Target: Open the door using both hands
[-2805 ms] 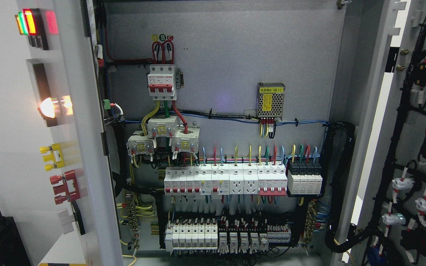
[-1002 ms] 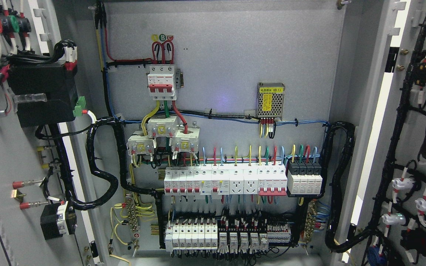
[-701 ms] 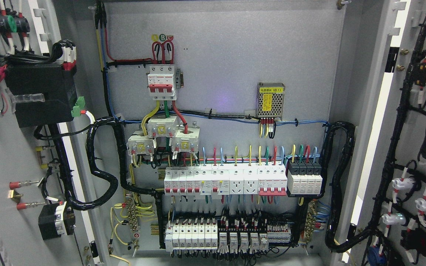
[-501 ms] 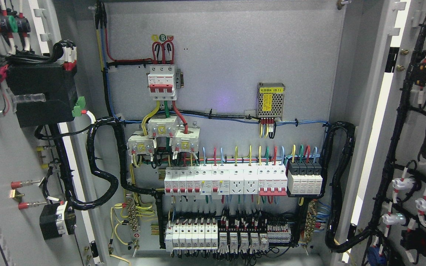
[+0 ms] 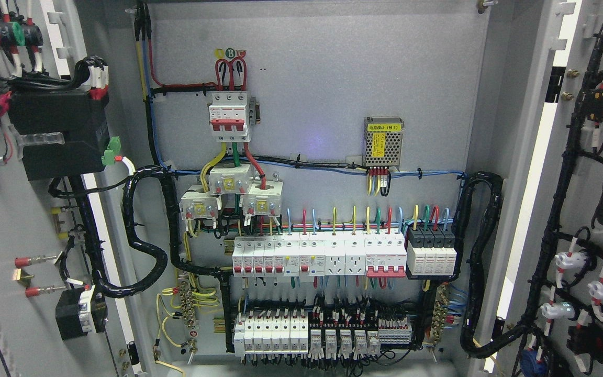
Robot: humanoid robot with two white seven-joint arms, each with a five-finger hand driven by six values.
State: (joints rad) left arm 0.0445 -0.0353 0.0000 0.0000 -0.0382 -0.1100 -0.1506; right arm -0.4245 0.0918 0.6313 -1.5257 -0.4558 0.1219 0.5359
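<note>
the grey metal left door stands swung wide at 9 o'clock, the grey metal right door at 3 o'clock, baring the grey cabinet back panel; neither robot hand shows, so finger state cannot be told.

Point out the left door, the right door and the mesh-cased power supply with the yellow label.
left door (image 5: 3,220), head view, bare grey inner panel.
right door (image 5: 584,173), head view, grey inner panel between cables.
power supply (image 5: 383,145), head view, middle of its mesh case.
</note>
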